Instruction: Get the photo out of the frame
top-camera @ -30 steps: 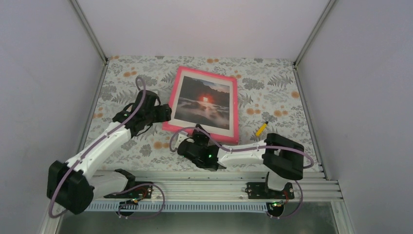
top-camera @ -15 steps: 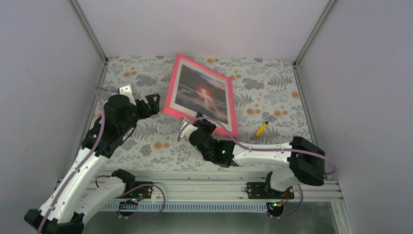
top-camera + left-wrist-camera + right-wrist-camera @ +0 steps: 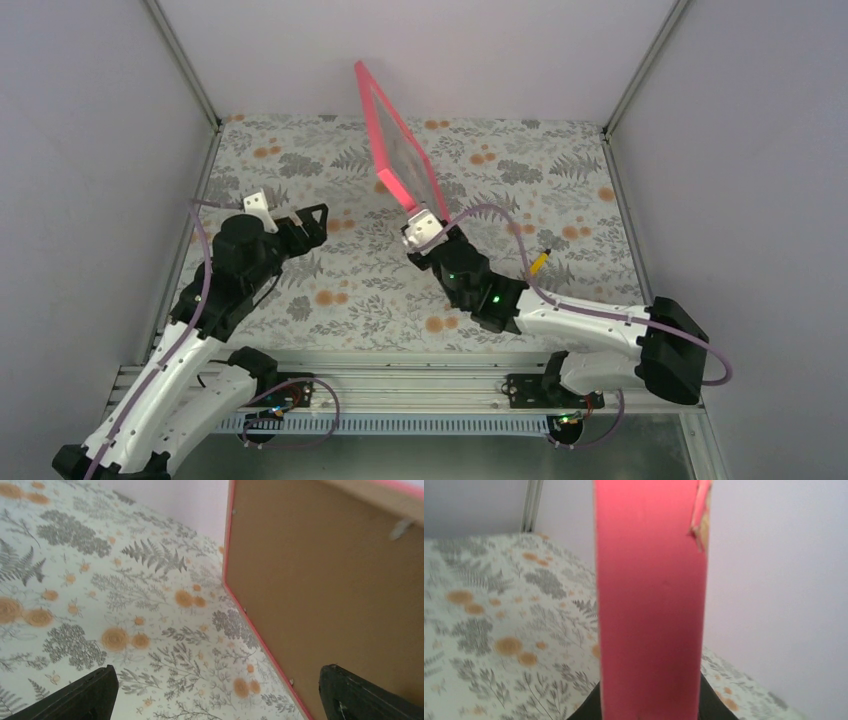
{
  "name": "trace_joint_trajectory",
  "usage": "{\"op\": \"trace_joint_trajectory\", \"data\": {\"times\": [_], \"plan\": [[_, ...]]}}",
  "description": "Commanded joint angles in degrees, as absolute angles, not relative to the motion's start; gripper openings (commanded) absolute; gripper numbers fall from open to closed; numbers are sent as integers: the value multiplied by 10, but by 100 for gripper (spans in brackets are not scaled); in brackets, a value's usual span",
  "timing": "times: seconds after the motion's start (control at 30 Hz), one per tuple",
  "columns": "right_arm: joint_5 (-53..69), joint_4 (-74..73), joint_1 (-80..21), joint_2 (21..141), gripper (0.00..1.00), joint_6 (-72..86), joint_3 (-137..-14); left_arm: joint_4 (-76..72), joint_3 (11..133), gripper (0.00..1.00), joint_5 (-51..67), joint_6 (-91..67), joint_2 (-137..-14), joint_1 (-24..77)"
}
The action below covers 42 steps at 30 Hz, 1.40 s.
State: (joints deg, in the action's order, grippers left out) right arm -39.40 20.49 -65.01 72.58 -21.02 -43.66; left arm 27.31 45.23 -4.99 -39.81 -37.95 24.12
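My right gripper (image 3: 420, 226) is shut on the lower corner of the pink frame (image 3: 395, 140) and holds it up above the table, nearly on edge. In the right wrist view the frame's pink edge (image 3: 649, 605) fills the centre, with a black finger (image 3: 586, 707) tight against each side. The photo (image 3: 410, 160) shows only as a pale, washed-out sliver on the frame's right face. My left gripper (image 3: 305, 220) hangs open to the left of the frame, touching nothing. Its wrist view shows the frame's brown back panel (image 3: 325, 590) with small metal clips, and the fingers (image 3: 95, 695) spread wide.
A small yellow pen (image 3: 537, 264) lies on the floral tablecloth (image 3: 300, 160) behind my right forearm. Pale walls enclose the table on three sides. The metal rail (image 3: 420, 365) carrying the arm bases runs along the near edge.
The frame lay flat a second ago; my right gripper has swung it up almost onto its edge. My left gripper has opened, left the frame's left edge and drawn back to the left.
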Motion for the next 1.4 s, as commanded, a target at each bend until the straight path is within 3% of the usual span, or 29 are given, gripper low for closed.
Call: {"op": "trace_joint_trajectory", "data": {"times": [0.0, 0.3, 0.67, 1.2, 1.37], "plan": [[-325, 325, -623, 686, 4, -40, -414, 227, 421, 100, -15, -432, -376, 238], [-241, 352, -533, 650, 4, 240, -345, 149, 344, 100, 39, -488, -395, 238], [-253, 235, -494, 701, 4, 553, -338, -15, 238, 100, 152, -576, -469, 227], [-167, 198, -484, 794, 4, 758, -312, -259, 123, 100, 236, -713, -594, 193], [-140, 205, -483, 812, 4, 788, -305, -333, 106, 95, 250, -736, -639, 191]]}}
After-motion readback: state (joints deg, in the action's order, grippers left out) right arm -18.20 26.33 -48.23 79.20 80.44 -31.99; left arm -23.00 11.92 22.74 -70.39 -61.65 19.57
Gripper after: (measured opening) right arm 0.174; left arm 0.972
